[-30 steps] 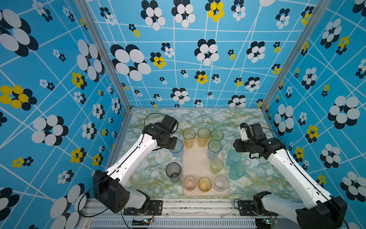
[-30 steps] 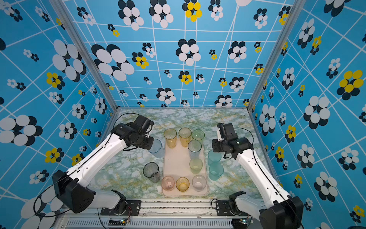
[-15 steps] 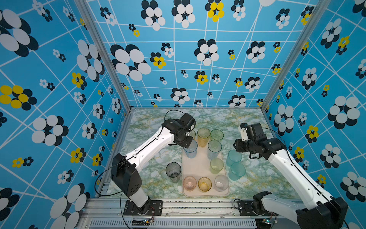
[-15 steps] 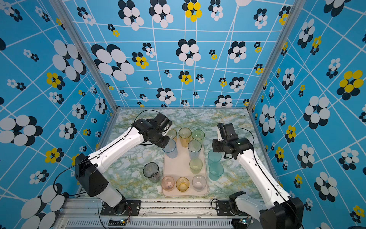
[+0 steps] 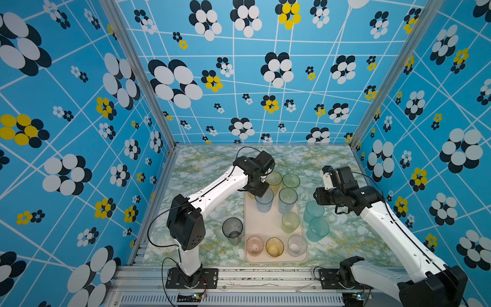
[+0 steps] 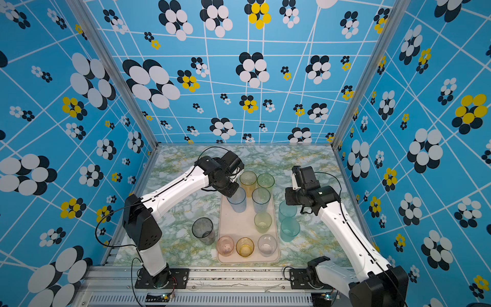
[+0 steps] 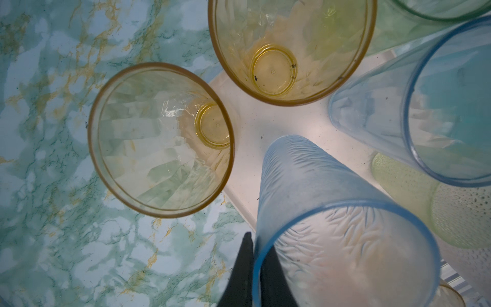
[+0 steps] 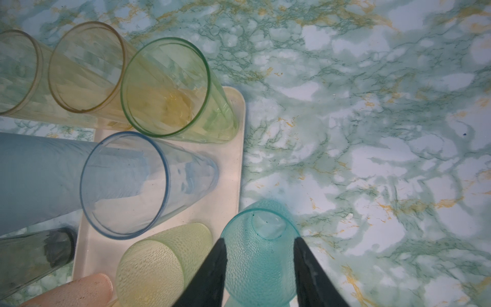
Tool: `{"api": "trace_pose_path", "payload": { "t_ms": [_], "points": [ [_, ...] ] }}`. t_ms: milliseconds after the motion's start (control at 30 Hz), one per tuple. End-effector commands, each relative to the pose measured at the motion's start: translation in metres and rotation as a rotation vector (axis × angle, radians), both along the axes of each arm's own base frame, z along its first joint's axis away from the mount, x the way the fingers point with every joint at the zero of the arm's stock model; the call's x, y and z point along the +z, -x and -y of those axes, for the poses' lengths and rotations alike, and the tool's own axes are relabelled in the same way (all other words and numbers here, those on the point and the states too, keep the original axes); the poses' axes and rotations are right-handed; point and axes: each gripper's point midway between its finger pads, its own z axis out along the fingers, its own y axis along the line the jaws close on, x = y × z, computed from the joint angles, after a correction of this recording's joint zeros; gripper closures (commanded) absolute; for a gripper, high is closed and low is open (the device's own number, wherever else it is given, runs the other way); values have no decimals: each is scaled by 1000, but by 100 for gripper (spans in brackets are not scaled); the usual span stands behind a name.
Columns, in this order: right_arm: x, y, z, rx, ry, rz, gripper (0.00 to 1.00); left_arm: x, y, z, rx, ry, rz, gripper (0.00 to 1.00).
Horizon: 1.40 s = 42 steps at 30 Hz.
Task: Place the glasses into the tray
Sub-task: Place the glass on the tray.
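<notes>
**Blue tumbler is arriving over the tray**

The left arm is swinging inward. A second ago it was hanging over the marbled green tabletop point(image 5: 202, 170) to the left of the tray, and now the left end effector point(image 7: 256, 255) is holding the tall frosted blue plastic tumbler point(image 5: 264, 203) over the far-left part of the flat cream-beige rectangular plastic tray point(image 5: 261, 226). Its fingers are pinching the tumbler's rim, 1 outside the wall and 1 inside. Whether the base is already touching the tray floor I cannot tell. This placement looks nearly done, with only the release and withdrawal remaining.

The right arm is staying where it was. The right end effector point(image 8: 259, 239) is hovering with its 2 fingers apart over a teal pebbled plastic tumbler point(image 8: 260, 265), which is standing on the tabletop just beside the tray's right edge.

The frosted blue tumbler is hanging upright, mouth up, with matte walls showing a feathery embossed pattern. 8 other translucent tumblers point(image 5: 274, 247) appear to be standing in the tray already. 3 are still waiting outside it: the teal one under the right gripper, a second teal tumbler point(image 5: 318, 228) just nearer the robot, and a smoky grey plastic tumbler point(image 5: 232, 230) left of the tray.
</notes>
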Motion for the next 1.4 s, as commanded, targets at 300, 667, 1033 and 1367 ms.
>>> {"api": "trace_pose_path", "payload": {
  "t_ms": [300,667,1033,1367],
  "points": [
    [-6,5,10,-7,31,-12,56,-7,-8,13,-58,-28,-25,95],
    [-7,3,11,-3,36,-19,56,-17,-10,19,-70,-32,-50,95],
    [-10,4,12,-6,40,-30,56,-22,-11,24,-83,-31,-64,94],
    [-9,3,13,-8,39,-28,56,-28,-10,27,-97,-43,-80,93]
  ]
}}
